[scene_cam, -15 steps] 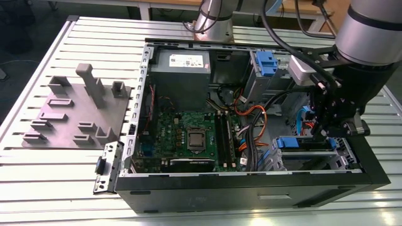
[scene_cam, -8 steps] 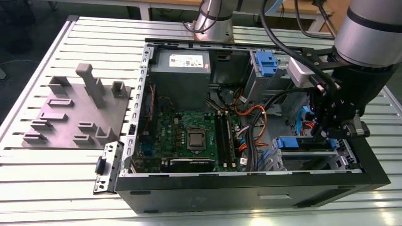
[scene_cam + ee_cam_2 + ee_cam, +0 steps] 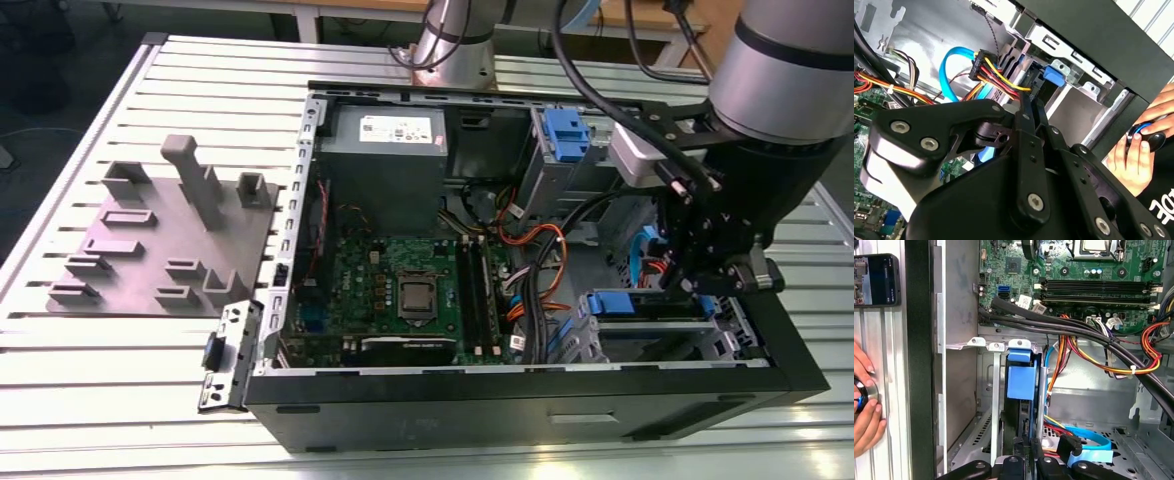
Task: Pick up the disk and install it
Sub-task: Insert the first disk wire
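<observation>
The disk (image 3: 1021,382) stands on edge in the metal drive cage (image 3: 996,390) at the case's front corner, its blue plastic end toward the motherboard. In the exterior view, that blue end (image 3: 621,303) shows at the cage's edge at the lower right of the case. My gripper (image 3: 1026,449) is at the disk's other end, its two black fingers (image 3: 1016,447) close together around the dark edge. The second wrist view has the gripper (image 3: 1034,107) reaching past the cables toward the blue end (image 3: 1052,75). In the exterior view the gripper (image 3: 714,278) is at the top of the drive cage.
Orange, yellow and light-blue cables (image 3: 1074,365) run right beside the cage. The motherboard (image 3: 400,290) and grey power supply (image 3: 387,135) fill the case's left half. A person's hand (image 3: 864,405) rests on a round control outside the case wall, near a phone (image 3: 876,280). A grey fixture block (image 3: 160,235) lies on the table.
</observation>
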Tool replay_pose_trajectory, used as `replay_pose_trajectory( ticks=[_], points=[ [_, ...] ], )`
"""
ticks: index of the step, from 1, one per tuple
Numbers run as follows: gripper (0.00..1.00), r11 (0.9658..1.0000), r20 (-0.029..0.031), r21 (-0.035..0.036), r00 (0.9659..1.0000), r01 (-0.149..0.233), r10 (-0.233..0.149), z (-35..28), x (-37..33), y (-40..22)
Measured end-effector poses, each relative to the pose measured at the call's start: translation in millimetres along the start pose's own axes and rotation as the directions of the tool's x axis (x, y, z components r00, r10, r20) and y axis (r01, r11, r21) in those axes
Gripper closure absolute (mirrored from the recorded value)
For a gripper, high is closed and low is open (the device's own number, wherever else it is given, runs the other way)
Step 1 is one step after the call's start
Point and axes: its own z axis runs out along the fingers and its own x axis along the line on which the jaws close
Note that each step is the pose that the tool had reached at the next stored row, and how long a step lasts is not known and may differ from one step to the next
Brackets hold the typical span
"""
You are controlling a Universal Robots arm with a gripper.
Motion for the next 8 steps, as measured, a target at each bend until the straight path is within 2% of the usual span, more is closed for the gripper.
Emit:
replay_pose_trajectory(
  ticks=[8],
  points=[
    [0.84,1.0,0.0043,0.0003,1.0,-0.001,0.001,4.2,-0.1,0.9]
  ],
)
